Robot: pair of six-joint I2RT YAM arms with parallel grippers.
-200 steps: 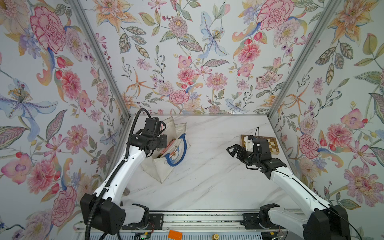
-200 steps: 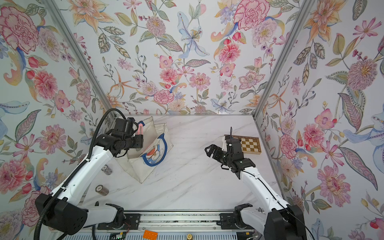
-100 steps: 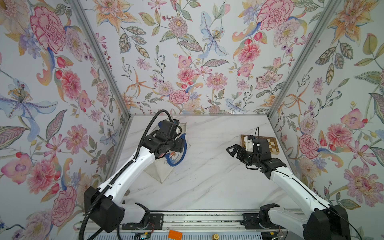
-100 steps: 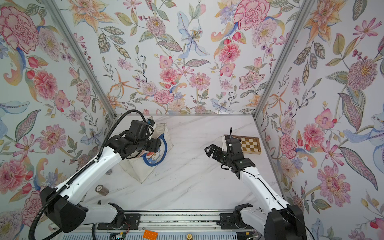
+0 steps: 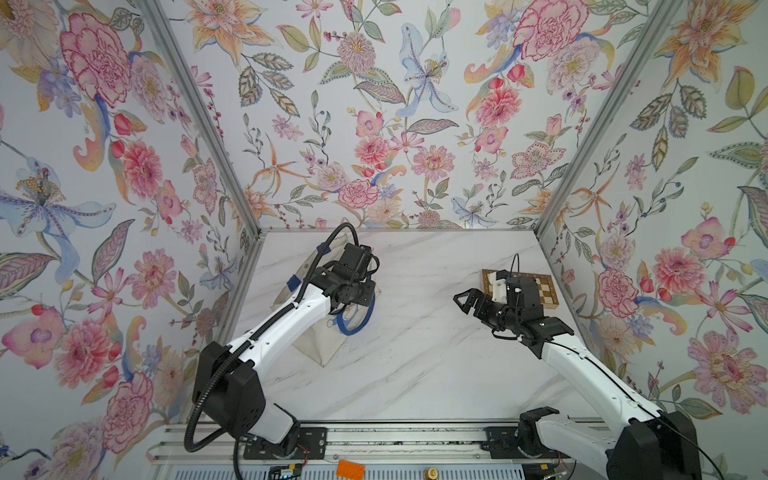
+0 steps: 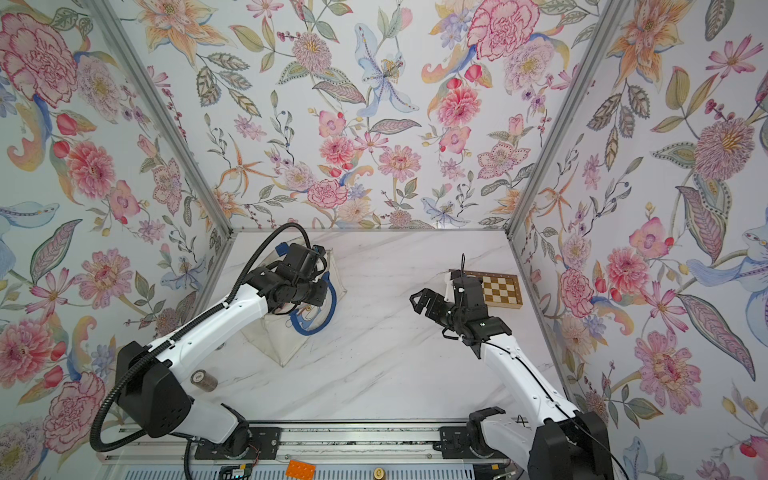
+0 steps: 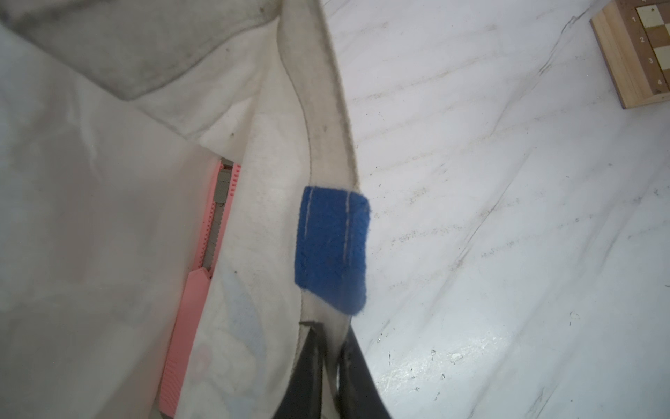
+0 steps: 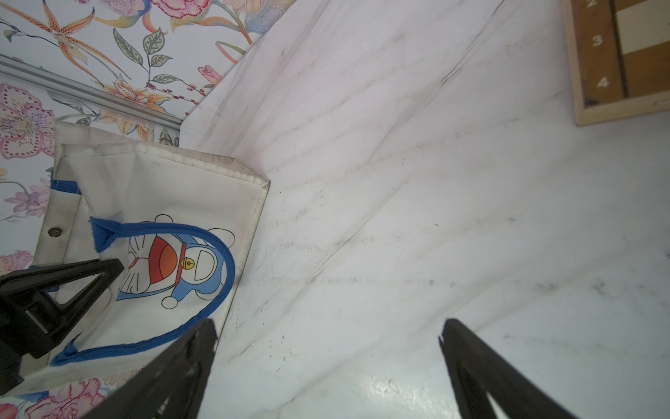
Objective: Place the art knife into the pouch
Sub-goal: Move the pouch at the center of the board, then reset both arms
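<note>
Most of the job looks done: on the worktop [image 5: 415, 365] lies the pouch [image 8: 163, 181], its rim pinched by the left hand [image 7: 330, 326], pressed together on the canvas; the right hand [image 8: 328, 323] hangs spread wide, holding nothing (idle, I judge); the pink art knife [image 7: 197, 290] rests inside the pouch, so only letting go seems left

Both top views look steeply down from high above the front edge of the table [image 5: 415, 374] toward the back wall [image 5: 395, 124] and share the whole scene. The left wrist camera sits very close over the pouch [image 5: 318, 349] at 9 o'clock, facing 3 o'clock. The right wrist camera, low beside the chessboard [image 5: 546, 291] at 3 o'clock, faces 9 o'clock. Both wrist views share pouch, chessboard and table.
</note>
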